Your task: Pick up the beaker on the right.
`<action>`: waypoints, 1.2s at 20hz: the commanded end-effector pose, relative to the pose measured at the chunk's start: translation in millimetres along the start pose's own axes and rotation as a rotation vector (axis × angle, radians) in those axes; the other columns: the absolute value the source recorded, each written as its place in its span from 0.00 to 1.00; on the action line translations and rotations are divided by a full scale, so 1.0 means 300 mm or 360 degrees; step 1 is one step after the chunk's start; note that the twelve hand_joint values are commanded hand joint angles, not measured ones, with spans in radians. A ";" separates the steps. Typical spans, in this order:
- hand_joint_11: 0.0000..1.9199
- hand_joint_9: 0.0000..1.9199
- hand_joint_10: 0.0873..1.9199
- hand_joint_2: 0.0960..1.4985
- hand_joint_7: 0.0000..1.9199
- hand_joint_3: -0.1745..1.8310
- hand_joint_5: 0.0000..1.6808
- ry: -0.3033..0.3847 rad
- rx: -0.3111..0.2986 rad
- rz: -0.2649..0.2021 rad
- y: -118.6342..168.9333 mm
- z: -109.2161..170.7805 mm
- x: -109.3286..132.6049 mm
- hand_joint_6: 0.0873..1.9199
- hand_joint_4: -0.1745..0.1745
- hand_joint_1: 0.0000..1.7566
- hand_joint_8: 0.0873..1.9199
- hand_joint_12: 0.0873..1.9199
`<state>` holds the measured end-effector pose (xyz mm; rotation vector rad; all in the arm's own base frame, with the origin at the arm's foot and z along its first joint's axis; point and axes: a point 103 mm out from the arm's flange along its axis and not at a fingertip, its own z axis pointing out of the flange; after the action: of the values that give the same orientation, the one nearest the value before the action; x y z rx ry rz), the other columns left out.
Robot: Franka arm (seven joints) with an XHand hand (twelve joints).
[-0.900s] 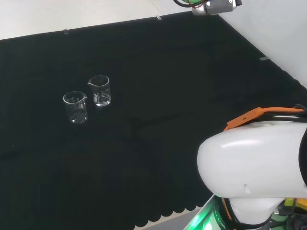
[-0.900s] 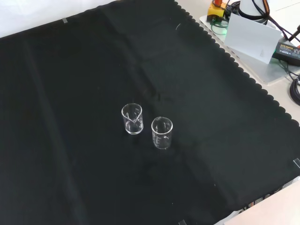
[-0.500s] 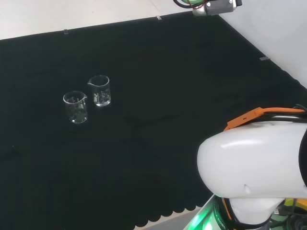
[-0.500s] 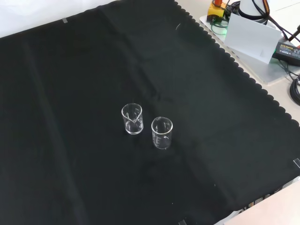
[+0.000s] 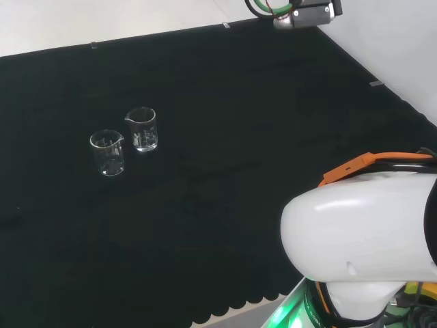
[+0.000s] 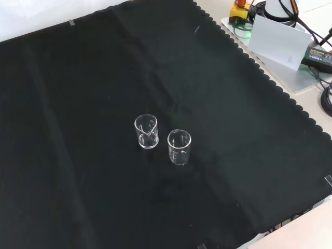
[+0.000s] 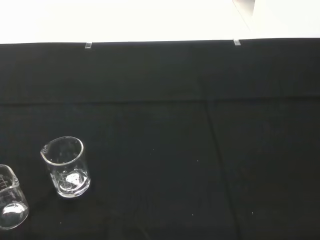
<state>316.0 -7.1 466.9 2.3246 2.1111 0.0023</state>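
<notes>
Two small clear glass beakers stand upright and close together on the black cloth. In the head view, one beaker [image 5: 142, 129] is to the right and a little farther off, the other beaker [image 5: 107, 153] to its left and nearer. In the front view the first beaker [image 6: 147, 132] stands upper left of the second beaker [image 6: 179, 147]. The wrist view has one whole beaker [image 7: 65, 166] and part of the other beaker [image 7: 10, 202] at the picture's edge. Both look empty.
The arm's big white link [image 5: 362, 239] stands at the head view's lower right, and a grey wrist part with green cables [image 5: 304, 14] hangs at the top. Beyond the cloth's scalloped edge [image 6: 249, 57], a white box [image 6: 277, 39] and cables lie.
The grey wrist part at the top of the head view has come slightly lower into the picture. The beakers have not moved.
</notes>
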 end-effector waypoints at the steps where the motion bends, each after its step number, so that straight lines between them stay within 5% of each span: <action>1: 0.00 0.03 0.31 0.90 0.03 0.15 0.14 0.0061 0.0006 0.0022 0.052 0.089 -0.015 0.00 0.39 0.09 0.21 0.32; 7: 0.00 0.03 0.31 0.88 0.03 0.14 0.13 0.0137 0.0027 0.0005 0.192 0.215 -0.053 0.00 0.38 0.11 0.21 0.33; 13: 0.00 0.04 0.32 0.87 0.03 0.14 0.13 0.0309 -0.0009 -0.0106 0.397 0.417 -0.114 0.00 0.37 0.11 0.22 0.36; 20: 0.00 0.04 0.32 0.86 0.04 0.14 0.14 0.0377 0.0088 -0.0178 0.549 0.598 -0.090 0.00 0.35 0.11 0.23 0.36; 24: 0.00 0.04 0.32 0.86 0.03 0.14 0.15 0.0503 0.0111 -0.0233 0.637 0.697 -0.052 0.00 0.35 0.13 0.23 0.37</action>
<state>440.6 -37.6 307.2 2.3759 2.3590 0.1214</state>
